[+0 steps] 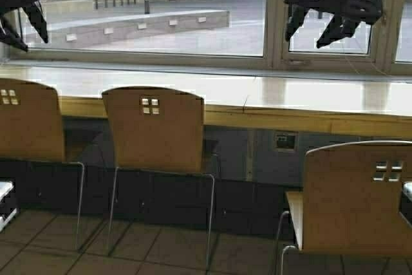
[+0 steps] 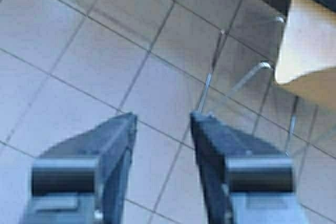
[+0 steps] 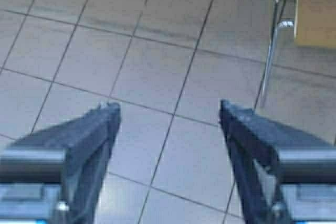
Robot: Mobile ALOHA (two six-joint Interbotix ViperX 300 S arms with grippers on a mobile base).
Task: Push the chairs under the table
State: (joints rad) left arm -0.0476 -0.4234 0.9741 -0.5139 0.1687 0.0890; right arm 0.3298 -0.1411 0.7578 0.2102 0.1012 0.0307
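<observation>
Three tan chairs face the long pale table [image 1: 283, 94] under the window. The left chair [image 1: 29, 123] and the middle chair [image 1: 158, 133] stand close against the table's front edge. The right chair [image 1: 357, 201] stands farther back, nearer to me. Both arms are raised high. My left gripper [image 1: 24, 29] hangs at the upper left and my right gripper [image 1: 315, 30] at the upper right, well above the chairs. In the wrist views the left gripper [image 2: 160, 119] and the right gripper [image 3: 169, 109] are open over floor tiles, holding nothing. A chair seat [image 2: 310, 40] and a chair leg [image 3: 270, 61] show beside them.
A large window [image 1: 161, 11] runs behind the table. A wall socket [image 1: 285, 141] sits on the dark panel under the table. The floor [image 1: 148, 249] is tiled, with a gap between the middle and right chairs. A white part [image 1: 5, 201] shows at the left edge.
</observation>
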